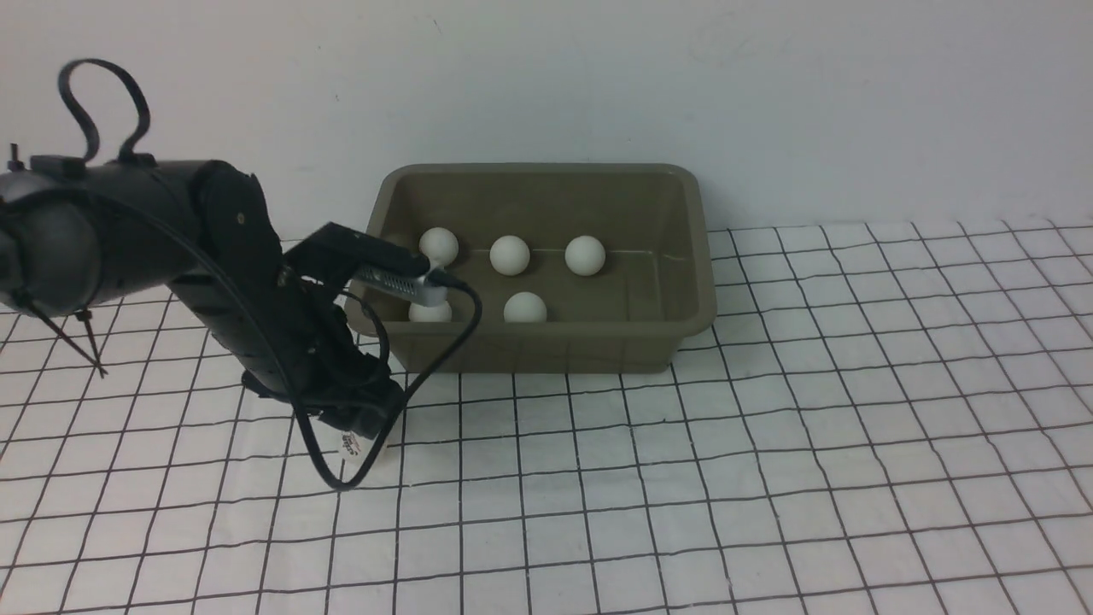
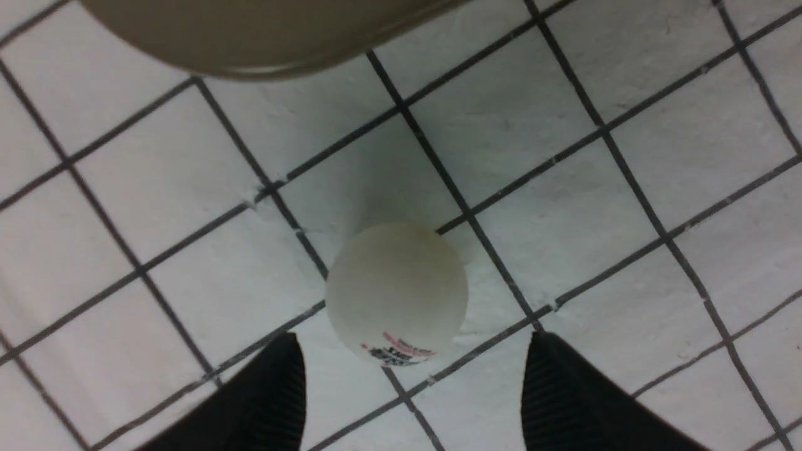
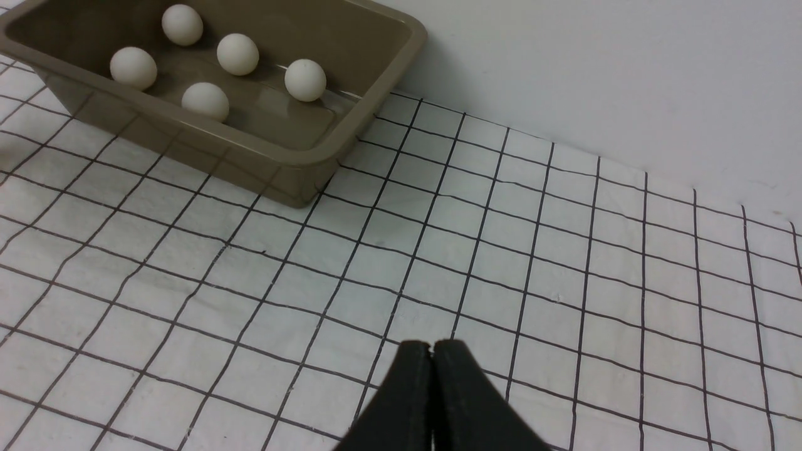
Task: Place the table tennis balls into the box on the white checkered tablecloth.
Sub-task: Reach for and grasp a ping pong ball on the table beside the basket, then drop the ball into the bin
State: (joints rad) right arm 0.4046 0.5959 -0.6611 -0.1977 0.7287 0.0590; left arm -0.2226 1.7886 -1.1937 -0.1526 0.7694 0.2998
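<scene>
One loose ball (image 2: 396,291) lies mid-frame on the tablecloth (image 2: 564,156), just ahead of the left gripper (image 2: 415,338), its jaws spread and empty. The box (image 2: 263,37), cut off at upper left, holds five balls (image 1: 510,254), one half-hidden. The right gripper (image 3: 431,344) is clenched on nothing.

Box (image 1: 538,346): plain olive-green. Table tennis balls (image 1: 510,254) inside the box: matte white. Ball (image 2: 396,291) just outside the box: white, with dark and pink-red print. Tablecloth (image 1: 768,427) under the box: white, with a thin black square grid. Left end effector (image 2: 416,357) and right end effector (image 3: 431,354): black. Wall (image 1: 811,94) behind the box: off-white.
</scene>
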